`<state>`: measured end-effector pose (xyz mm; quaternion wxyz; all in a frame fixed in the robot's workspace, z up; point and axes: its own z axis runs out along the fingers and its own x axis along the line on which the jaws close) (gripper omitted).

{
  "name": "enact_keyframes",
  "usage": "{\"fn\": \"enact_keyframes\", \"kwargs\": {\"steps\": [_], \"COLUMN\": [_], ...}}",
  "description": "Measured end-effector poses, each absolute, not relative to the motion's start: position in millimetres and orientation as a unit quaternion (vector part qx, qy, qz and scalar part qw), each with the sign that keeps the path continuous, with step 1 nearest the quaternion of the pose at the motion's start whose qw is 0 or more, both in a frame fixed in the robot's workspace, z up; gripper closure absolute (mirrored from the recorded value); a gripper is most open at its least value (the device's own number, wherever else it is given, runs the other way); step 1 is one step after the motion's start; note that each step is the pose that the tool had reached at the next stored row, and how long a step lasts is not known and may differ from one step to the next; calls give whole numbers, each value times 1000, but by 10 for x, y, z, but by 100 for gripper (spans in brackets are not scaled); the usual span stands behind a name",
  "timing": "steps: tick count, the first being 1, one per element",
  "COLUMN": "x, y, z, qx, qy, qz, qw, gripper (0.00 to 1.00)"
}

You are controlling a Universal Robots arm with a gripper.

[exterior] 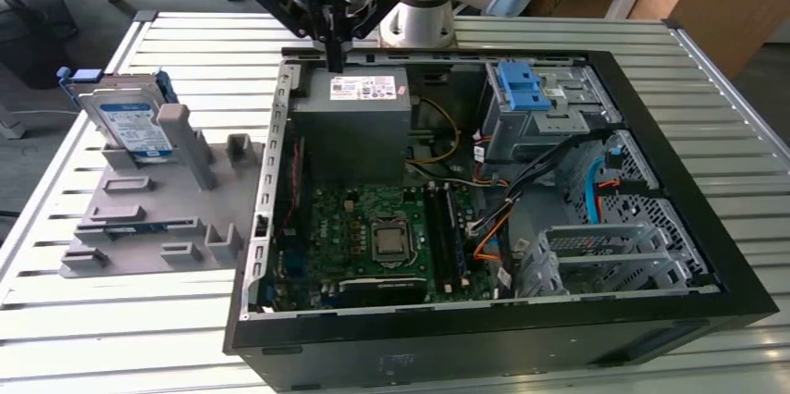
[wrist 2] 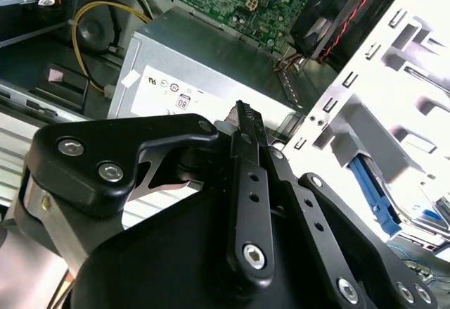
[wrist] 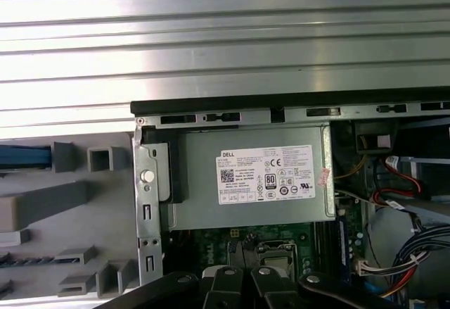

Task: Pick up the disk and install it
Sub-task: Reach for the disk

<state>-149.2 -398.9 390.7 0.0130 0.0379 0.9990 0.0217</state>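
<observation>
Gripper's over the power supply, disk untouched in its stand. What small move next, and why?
Probably shift the gripper toward the exterior view's left, over the disk: it stands upright in the grey holder, while the gripper hangs shut and empty above the power supply.

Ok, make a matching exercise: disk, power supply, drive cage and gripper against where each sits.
1 disk
2 power supply
3 drive cage
4 gripper

A over the power supply's far edge
B upright in the grey fixture outside the case
C inside the case, beside the motherboard
D inside the case, blue latch on top

Pairs: 1-B, 2-C, 3-D, 4-A
</observation>
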Motion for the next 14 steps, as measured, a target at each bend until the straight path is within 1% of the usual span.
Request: {"fn": "enact_keyframes", "kwargs": {"steps": [14], "x": [-1594], "y": [-3972], "z": [3898], "qx": [38], "qy": [999], "qz": [22], "qw": [13], "gripper": [89]}}
